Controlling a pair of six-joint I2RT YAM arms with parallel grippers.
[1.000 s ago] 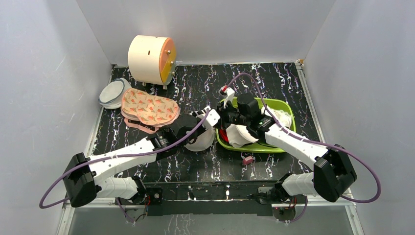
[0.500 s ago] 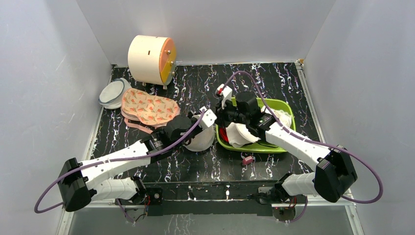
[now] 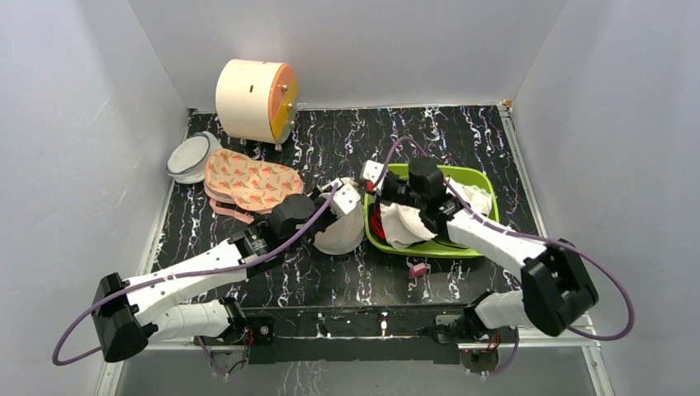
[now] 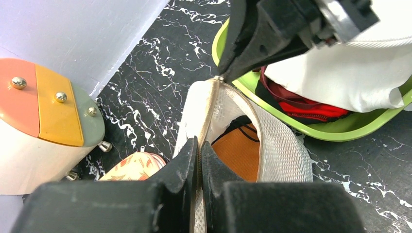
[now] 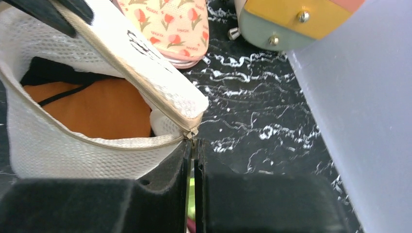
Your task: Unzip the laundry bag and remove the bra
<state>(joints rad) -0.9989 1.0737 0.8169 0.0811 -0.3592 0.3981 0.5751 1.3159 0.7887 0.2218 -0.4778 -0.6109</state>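
Pale grey walls (image 3: 347, 41) enclose a black tabletop (image 3: 330, 140) veined with white marbling, evenly lit.

bra (image 5: 97, 109) inside laundry bag (image 3: 340, 236), basin (image 3: 475, 171) just right of bag

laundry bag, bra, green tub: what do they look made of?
The laundry bag: white mesh, matte, likely synthetic. The open grid weave shows, and a smooth cream zipper tape runs along the rim.
The bra: the orange cup looks like smooth matte fabric, possibly padded. The black straps are thin and cord-like.
The green tub: probably moulded plastic. It has an even lime colour, a rounded rim and a slight sheen.
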